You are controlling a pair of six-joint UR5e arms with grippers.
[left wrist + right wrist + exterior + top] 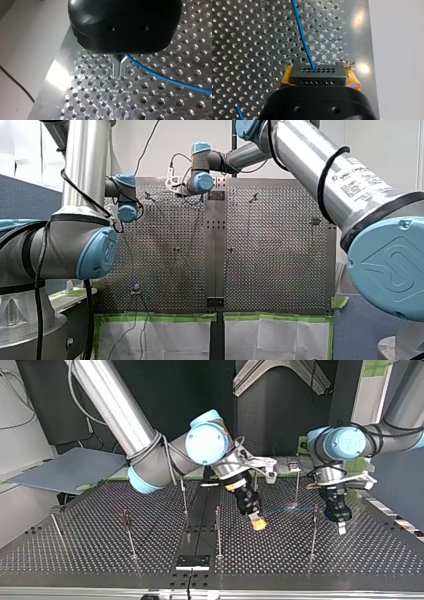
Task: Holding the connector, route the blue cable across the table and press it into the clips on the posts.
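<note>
In the right wrist view my right gripper (318,76) is shut on a black connector (317,72) with rows of small holes, a yellow pad (285,77) on either side of it. The blue cable (300,35) leaves the connector and runs ahead over the perforated table. In the left wrist view my left gripper (120,67), black with metal fingers, is shut on the blue cable (170,80) just above the table. In the top view my right gripper (258,523) is near the middle, my left gripper (342,528) is to its right, and the cable (282,509) stretches faintly between them.
Thin posts stand on the table, among them one (218,527) beside my right gripper and one (313,532) beside my left gripper. A black plate (192,561) lies at the table's near edge in the top view. Green tape (160,317) borders white sheets below the table in the front view.
</note>
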